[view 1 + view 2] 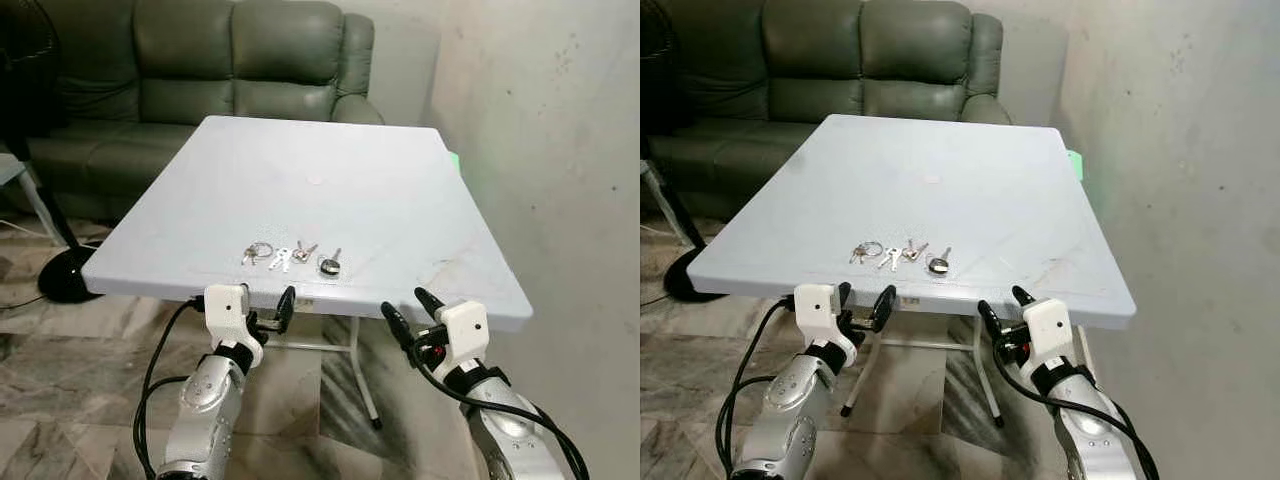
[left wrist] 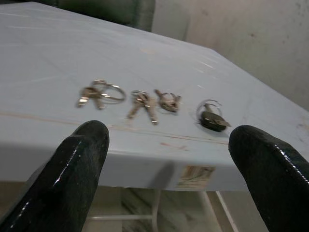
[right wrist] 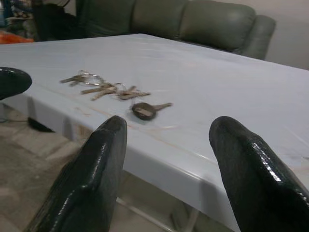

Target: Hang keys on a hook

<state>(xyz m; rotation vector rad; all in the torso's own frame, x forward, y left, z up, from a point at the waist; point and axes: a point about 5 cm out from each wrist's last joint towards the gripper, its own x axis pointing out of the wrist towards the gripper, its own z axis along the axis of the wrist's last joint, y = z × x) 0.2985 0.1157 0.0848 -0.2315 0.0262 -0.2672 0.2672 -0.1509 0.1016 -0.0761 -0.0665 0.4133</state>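
A green sofa [image 1: 215, 60] stands behind the far edge of the white table [image 1: 400, 200]. Both the left gripper [image 1: 243, 301] and the right gripper [image 1: 411, 312] hover spread apart, empty, just in front of the near edge. The keys [image 1: 290, 257] lie in a row beside that edge.

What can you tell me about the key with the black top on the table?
The black-headed key lies flat on the white table, near its front edge, at the right end of a row of silvery keys. It has a rounded dark head, a short metal blade and a thin wire ring. It sits slightly apart from the others. Nothing holds it; both grippers hover just in front of the table edge.
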